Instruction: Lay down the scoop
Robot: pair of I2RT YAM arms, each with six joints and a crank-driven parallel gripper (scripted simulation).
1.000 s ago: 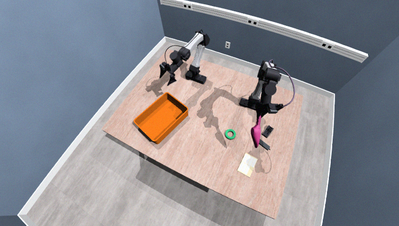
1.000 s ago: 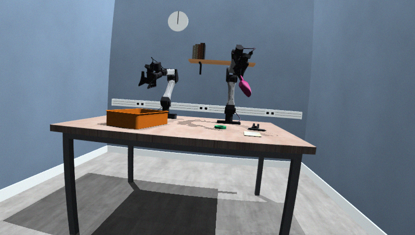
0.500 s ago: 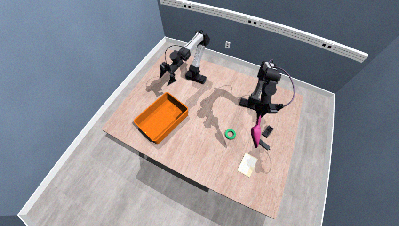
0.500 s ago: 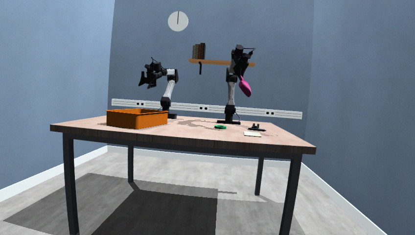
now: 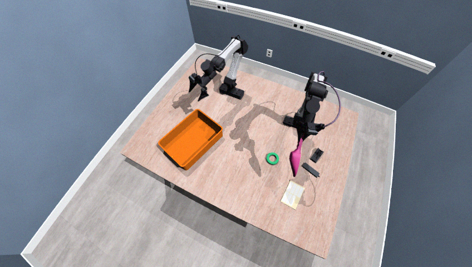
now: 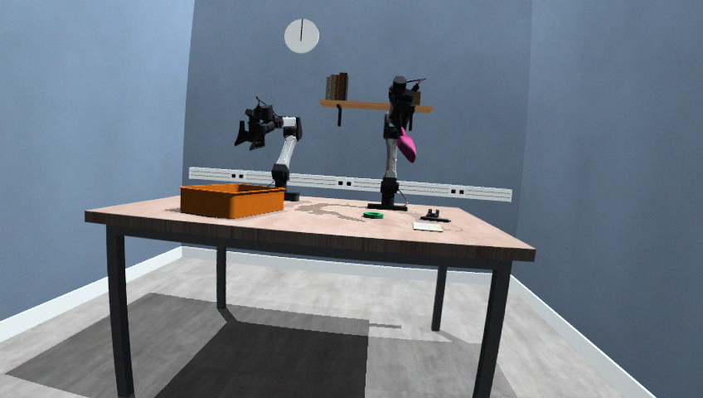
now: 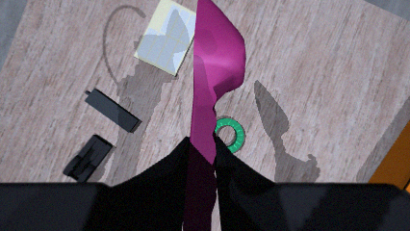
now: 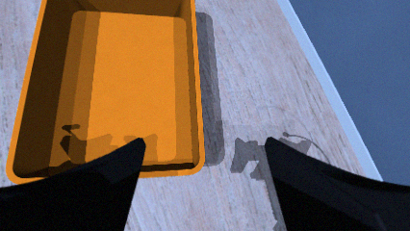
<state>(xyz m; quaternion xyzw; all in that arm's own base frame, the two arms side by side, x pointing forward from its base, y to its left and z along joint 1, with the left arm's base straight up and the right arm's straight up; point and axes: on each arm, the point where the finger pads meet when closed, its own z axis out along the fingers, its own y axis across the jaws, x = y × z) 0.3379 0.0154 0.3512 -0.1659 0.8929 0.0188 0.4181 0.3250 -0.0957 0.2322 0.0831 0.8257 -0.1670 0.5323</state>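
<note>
The pan (image 5: 215,138) (image 6: 256,203) (image 8: 199,96) has no things in it — just shadows. The left gripper (image 5: 300,138) (image 6: 401,128) (image 7: 202,140) pinches the handle of the pink scoop (image 5: 295,160) (image 6: 407,148) (image 7: 218,53), up over the table (image 5: 238,194) (image 6: 305,234) (image 7: 327,58) (image 8: 250,58) — well apart from the pan. The right gripper (image 5: 198,94) (image 6: 247,143) (image 8: 205,141) is wide open, with nothing in it.

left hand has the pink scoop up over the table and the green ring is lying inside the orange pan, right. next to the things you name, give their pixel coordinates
Not quite: the green ring (image 5: 267,158) (image 6: 373,215) (image 7: 240,136) lies on the table, outside the orange pan (image 5: 189,140) (image 6: 231,203) (image 7: 397,166) (image 8: 132,87), as the top view shows. The rest stands.
</note>
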